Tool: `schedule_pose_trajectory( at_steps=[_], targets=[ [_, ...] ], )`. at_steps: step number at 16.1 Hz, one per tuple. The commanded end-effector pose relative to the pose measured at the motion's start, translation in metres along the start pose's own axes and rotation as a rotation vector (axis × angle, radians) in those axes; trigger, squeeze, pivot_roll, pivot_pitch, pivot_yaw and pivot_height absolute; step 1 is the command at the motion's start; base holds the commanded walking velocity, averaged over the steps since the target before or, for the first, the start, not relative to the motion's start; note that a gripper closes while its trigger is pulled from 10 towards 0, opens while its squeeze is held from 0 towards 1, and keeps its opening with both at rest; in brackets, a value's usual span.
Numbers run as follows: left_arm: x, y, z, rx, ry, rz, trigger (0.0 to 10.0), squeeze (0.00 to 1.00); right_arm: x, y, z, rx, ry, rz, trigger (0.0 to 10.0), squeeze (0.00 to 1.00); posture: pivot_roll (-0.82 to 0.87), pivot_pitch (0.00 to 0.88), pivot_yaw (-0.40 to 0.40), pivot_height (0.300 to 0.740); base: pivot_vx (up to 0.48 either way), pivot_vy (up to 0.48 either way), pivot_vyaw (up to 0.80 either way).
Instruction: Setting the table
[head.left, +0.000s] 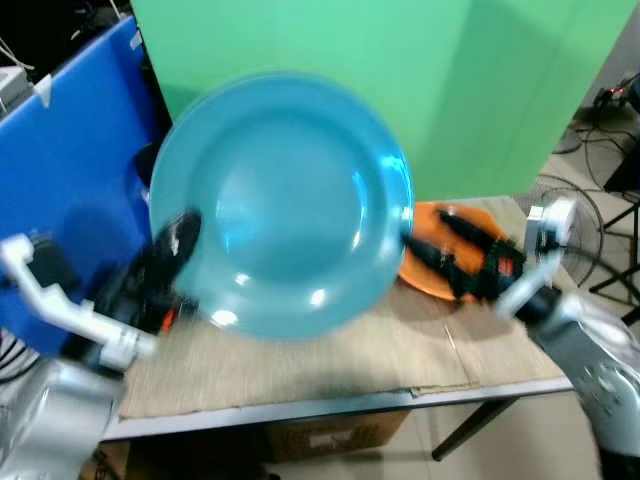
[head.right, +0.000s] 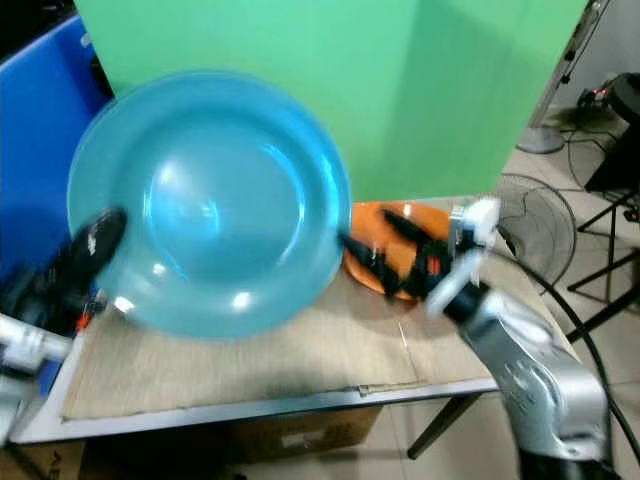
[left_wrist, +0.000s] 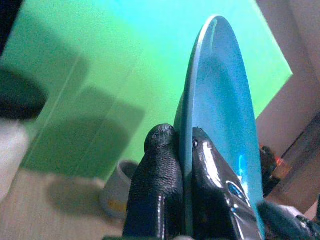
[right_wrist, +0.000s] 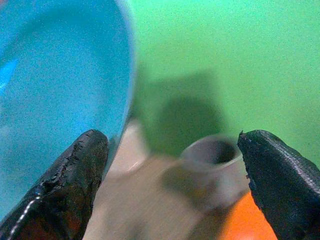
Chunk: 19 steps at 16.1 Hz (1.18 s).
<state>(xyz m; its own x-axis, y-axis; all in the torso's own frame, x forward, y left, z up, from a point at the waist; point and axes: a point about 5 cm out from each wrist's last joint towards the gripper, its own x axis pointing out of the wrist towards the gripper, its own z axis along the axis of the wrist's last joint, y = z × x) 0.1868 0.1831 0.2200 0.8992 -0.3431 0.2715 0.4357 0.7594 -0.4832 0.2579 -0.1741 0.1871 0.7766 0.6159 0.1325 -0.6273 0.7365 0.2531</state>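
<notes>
A large blue plate (head.left: 280, 200) is held up off the table, tilted so its face points at the head camera. My left gripper (left_wrist: 182, 137) is shut on its lower left rim, one finger (head.left: 176, 242) lying across the face. My right gripper (head.left: 430, 232) stands open at the plate's right rim, above an orange plate (head.left: 428, 276) lying on the table mat. In the right wrist view the blue plate's edge (right_wrist: 60, 90) sits by one finger, not pinched. A pale cup (right_wrist: 212, 165) stands on the table beyond, in front of the green backdrop.
The table carries a beige mat (head.left: 330, 350) and has a grey front edge (head.left: 300, 408). A green backdrop (head.left: 480, 90) rises behind, a blue panel (head.left: 70, 150) to the left. A fan (head.left: 575, 215) and cables are on the right, and a cardboard box (head.left: 330, 435) sits under the table.
</notes>
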Motion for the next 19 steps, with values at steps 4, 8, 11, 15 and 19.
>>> schedule_pose_trajectory(
  at_steps=[4,8,11,15,19],
  targets=[
    [0.034,-0.008,0.005,0.101,-0.042,-0.065,0.0,0.0,-0.015,-0.02,0.022,0.031,-0.136,-0.332,10.0,0.0,-0.07,0.0,0.082,0.74,0.0,0.0,-0.74],
    [0.06,-0.016,0.006,0.154,-0.114,-0.06,0.0,0.0,-0.017,-0.013,0.016,-0.024,-0.084,-0.423,10.0,0.0,-0.1,0.0,0.078,0.74,0.0,0.0,-0.76],
    [0.053,-0.001,-0.004,0.34,-0.067,0.171,10.0,0.0,-0.015,-0.011,0.013,-0.082,-0.041,-0.501,10.0,0.0,-0.1,0.0,0.038,0.74,0.0,0.0,-0.77],
    [0.038,0.004,-0.009,0.58,-0.023,0.263,10.0,0.0,-0.003,-0.004,0.008,-0.116,-0.012,-0.453,10.0,0.0,-0.07,0.0,0.004,0.74,0.0,0.0,-0.78],
    [0.05,-0.021,0.004,0.628,-0.157,0.139,10.0,0.0,0.004,0.002,0.007,-0.125,-0.015,-0.426,10.0,0.0,-0.06,0.0,0.01,0.74,0.0,0.0,-0.78]
  ],
)
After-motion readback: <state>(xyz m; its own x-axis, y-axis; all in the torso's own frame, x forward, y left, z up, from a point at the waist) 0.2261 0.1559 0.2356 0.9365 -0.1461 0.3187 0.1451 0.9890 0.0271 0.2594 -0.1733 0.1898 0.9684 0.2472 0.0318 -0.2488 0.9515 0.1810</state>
